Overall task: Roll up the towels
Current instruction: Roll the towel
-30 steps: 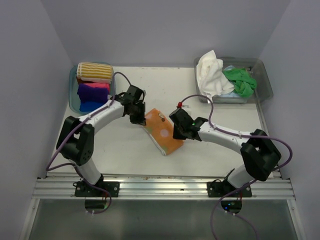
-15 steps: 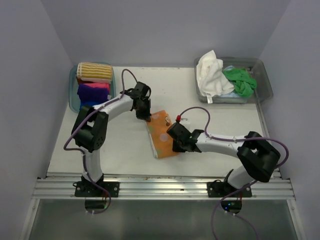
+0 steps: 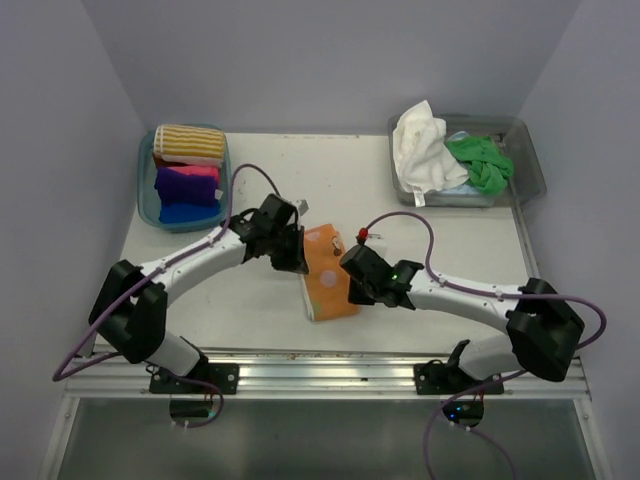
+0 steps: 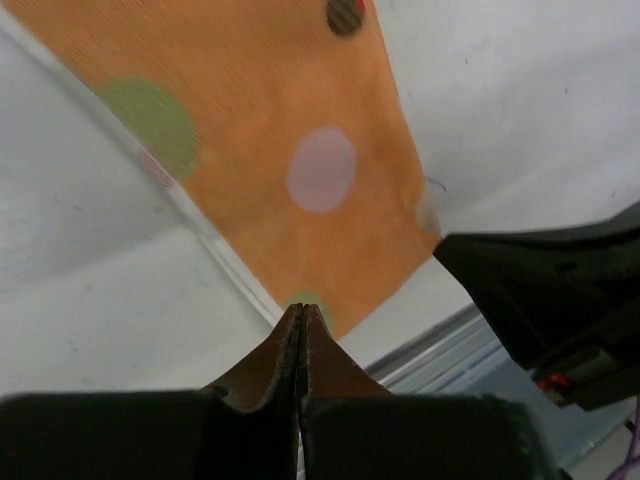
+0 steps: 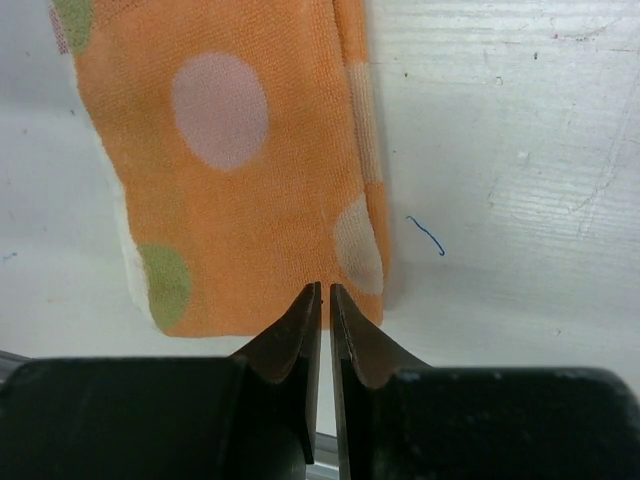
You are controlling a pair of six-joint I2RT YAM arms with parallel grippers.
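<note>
An orange towel (image 3: 328, 278) with pale and green dots lies folded flat in the middle of the table. It also shows in the left wrist view (image 4: 270, 170) and the right wrist view (image 5: 240, 200). My left gripper (image 3: 298, 263) is shut, and its tips (image 4: 302, 312) hover above the towel's left edge with nothing seen between them. My right gripper (image 3: 352, 291) is shut to a hairline gap, and its tips (image 5: 325, 290) are over the towel's near right corner, holding nothing. Striped (image 3: 189, 143), pink (image 3: 198, 172), purple (image 3: 184, 187) and blue (image 3: 180, 212) rolled towels lie in the left tub.
A blue tub (image 3: 146, 165) stands at the back left. A clear tub (image 3: 525, 150) at the back right holds a white towel (image 3: 420, 145) and a green towel (image 3: 482, 162), both loose. The metal rail (image 3: 320, 375) runs along the table's near edge. Grey walls close in both sides.
The orange towel has turned from a diagonal to nearly upright and slid a little nearer. My left gripper has moved down and right along its left edge; my right gripper has shifted slightly.
</note>
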